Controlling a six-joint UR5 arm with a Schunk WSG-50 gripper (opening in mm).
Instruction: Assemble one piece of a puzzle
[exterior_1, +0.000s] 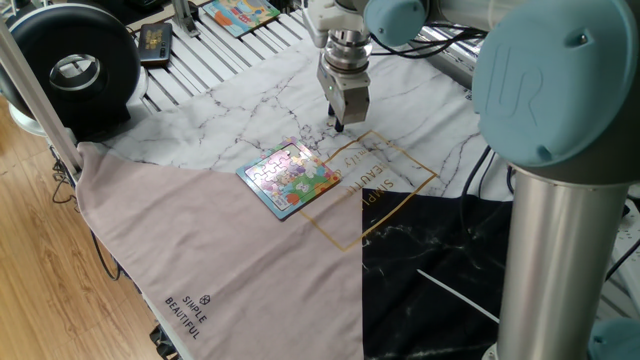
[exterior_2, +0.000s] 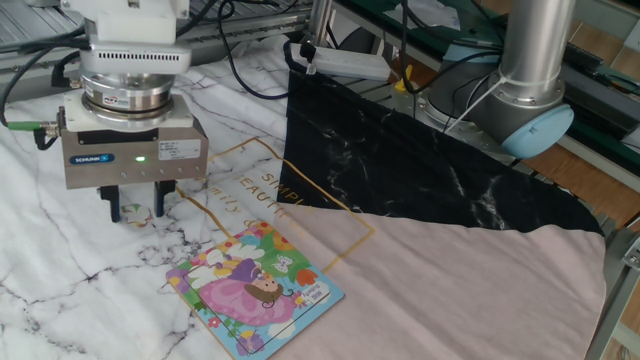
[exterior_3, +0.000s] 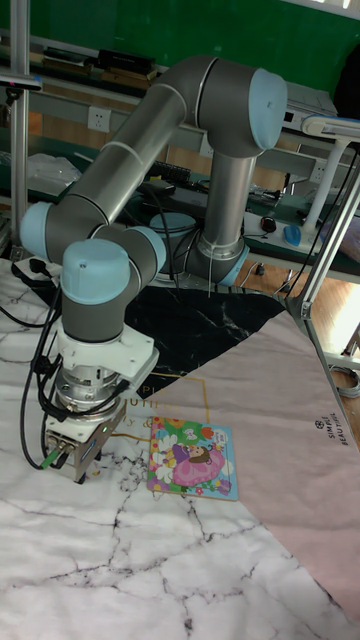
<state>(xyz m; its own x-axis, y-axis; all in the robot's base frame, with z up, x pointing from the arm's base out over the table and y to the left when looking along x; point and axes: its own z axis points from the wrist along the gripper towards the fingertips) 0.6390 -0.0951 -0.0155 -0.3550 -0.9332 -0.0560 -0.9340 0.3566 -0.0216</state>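
Hand (exterior_2: 137, 210) of mine hangs low over the marble-patterned cloth (exterior_2: 60, 270), fingers pointing straight down and set a little apart; between the two dark fingers (exterior_2: 110, 208) I see the piece (exterior_2: 134, 212), a tiny white scrap with green and yellow patches, lying on the cloth, though I cannot tell whether the pads touch it or merely flank it; in one fixed view my hand (exterior_1: 339, 124) hides the piece at least partly, and in the tall fixed view the hand (exterior_3: 80, 468) shows its grey body and dark fingertips.

The puzzle (exterior_2: 254, 289) lies flat on the cloth near my hand, apart from it, just beside the gold-lined square with lettering (exterior_2: 262, 197); it is a small square board with a blue rim, its picture bright with pink, green and yellow, a cartoon figure in a pink dress at the middle; it shows in both fixed views (exterior_1: 290, 178) and in the tall view (exterior_3: 193, 458).

Beyond, the table carries a dusty-pink cloth (exterior_1: 230, 270) and a black marbled one (exterior_2: 400, 150); a second colourful board (exterior_1: 240, 14) lies far off on the slatted metal top, near a round black device (exterior_1: 70, 68); wooden floor (exterior_1: 60, 300) runs beside the table.
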